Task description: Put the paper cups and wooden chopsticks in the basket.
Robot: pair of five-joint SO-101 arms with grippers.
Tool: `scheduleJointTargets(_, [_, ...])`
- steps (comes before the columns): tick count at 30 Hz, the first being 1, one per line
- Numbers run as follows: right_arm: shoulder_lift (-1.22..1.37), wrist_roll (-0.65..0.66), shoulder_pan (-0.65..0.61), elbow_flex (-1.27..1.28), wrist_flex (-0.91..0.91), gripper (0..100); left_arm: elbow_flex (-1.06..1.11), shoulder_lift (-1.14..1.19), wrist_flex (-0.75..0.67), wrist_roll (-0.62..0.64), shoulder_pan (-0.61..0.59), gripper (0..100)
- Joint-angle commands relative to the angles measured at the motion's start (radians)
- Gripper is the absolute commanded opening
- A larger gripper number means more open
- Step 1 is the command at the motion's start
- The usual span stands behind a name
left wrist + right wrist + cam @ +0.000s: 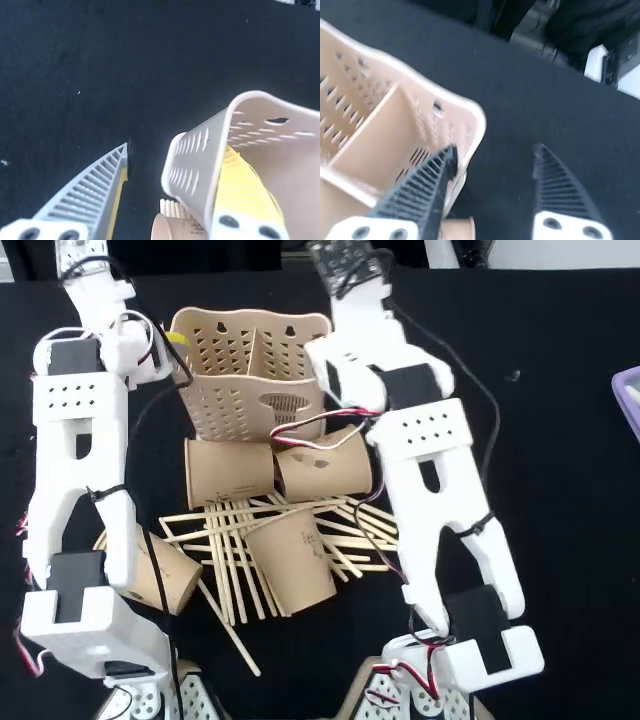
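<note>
We are working over a black desk [560, 490]. The basket [250, 370] is standing at the far middle of the desk, open side up, with a divider splitting its inside.

The left fingers [95, 200] are standing wide apart and straddling the basket's left wall. The yellow-faced one is sitting inside the basket and the other is hanging outside over bare desk. They are holding nothing. The right fingers [420, 200] are also spread wide and holding nothing. One is hanging over a right-hand corner of the basket, the other over the desk just beside it.

Four paper cups [228, 470] are lying on their sides on the near side of the basket, clear of both sets of fingers. Two are lying just beside the basket's near wall, with their long axes running across the desk. The middle cup [290, 555] is resting on the sticks, its long axis running roughly from the basket toward the arm bases. The left cup [160, 580] is lying diagonally, partly hidden behind the left arm.

The wooden chopsticks [225, 560] are lying in a loose, crossed heap. Some are running across the desk, others are pointing toward the basket.
</note>
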Motion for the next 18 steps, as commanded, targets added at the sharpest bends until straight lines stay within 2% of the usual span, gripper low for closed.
scheduleJointTargets(1, [-0.013, -0.041, -0.008, -0.056, -0.002, 26.2, -0.067, -0.012, -0.002, 0.017, -0.024, 28])
scheduleJointTargets(6, [-0.044, -0.078, 0.009, -0.128, 0.012, 26.3, -0.088, -0.023, 0.000, 0.020, -0.031, 28])
scheduleJointTargets(15, [-0.150, -0.086, 0.015, -0.234, 0.216, 26.2, -0.105, -0.183, 0.048, 0.020, -0.027, 28])
scheduleJointTargets(18, [-0.197, -0.084, 0.023, -0.234, 0.333, 26.2, -0.114, -0.218, 0.083, 0.018, -0.047, 28])
